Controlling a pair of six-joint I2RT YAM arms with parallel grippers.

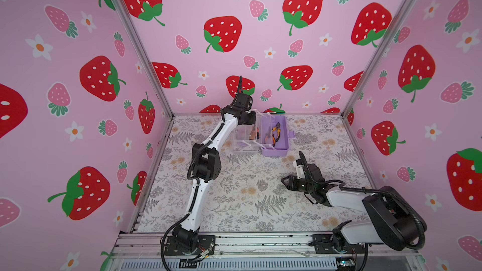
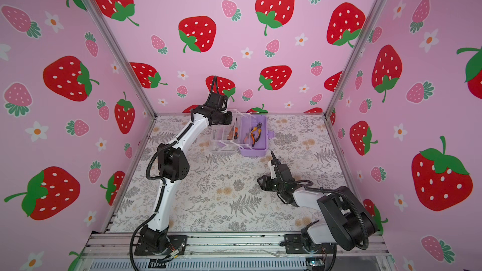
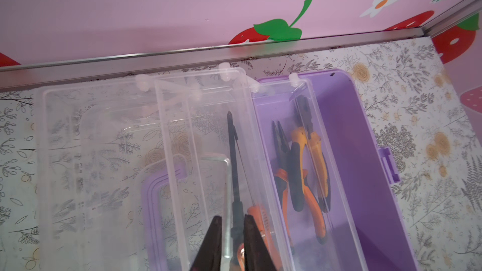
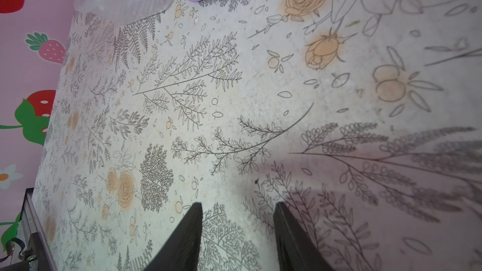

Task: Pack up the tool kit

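Observation:
The tool kit lies open at the back of the table, its lilac base holding two orange-handled pliers. Its clear trays fan out beside the base. One tray holds a screwdriver with a black shaft and another with an orange handle. My left gripper hangs over that tray, jaws slightly open around the black shaft, with a gap on one side. My right gripper hovers open and empty over bare table in front of the box.
The clear lid with its lilac handle lies flat beside the trays. A metal rail and the pink back wall run just behind the box. A lilac latch sticks out from the base's side.

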